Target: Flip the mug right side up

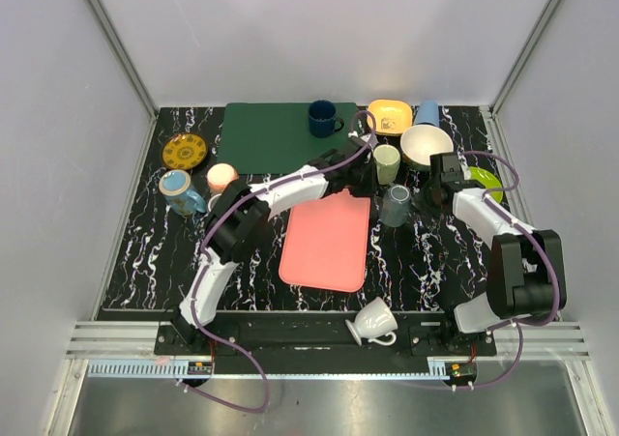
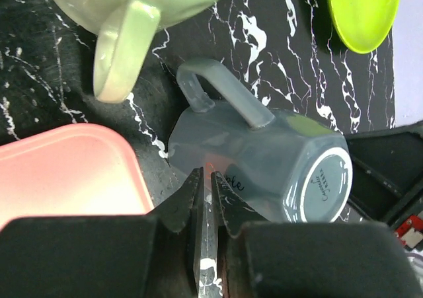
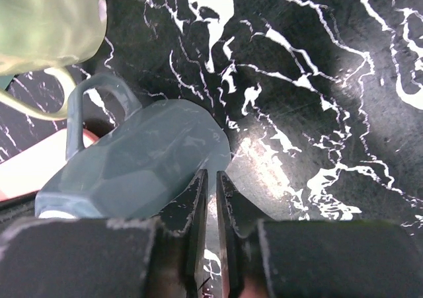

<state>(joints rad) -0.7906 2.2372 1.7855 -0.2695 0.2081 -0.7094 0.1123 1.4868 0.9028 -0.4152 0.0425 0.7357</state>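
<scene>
The top camera looks down from above and behind the arm bases, taking in the whole marbled desk (image 1: 145, 252). Each wrist camera sits close over the desk, looking past the left claw (image 2: 206, 186) or the right claw (image 3: 210, 186). Both wrist views share the grey mug (image 2: 264, 159), seen from opposite sides.

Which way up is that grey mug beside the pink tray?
Upside down: the grey mug shows its printed base upward, and no opening is visible.
</scene>
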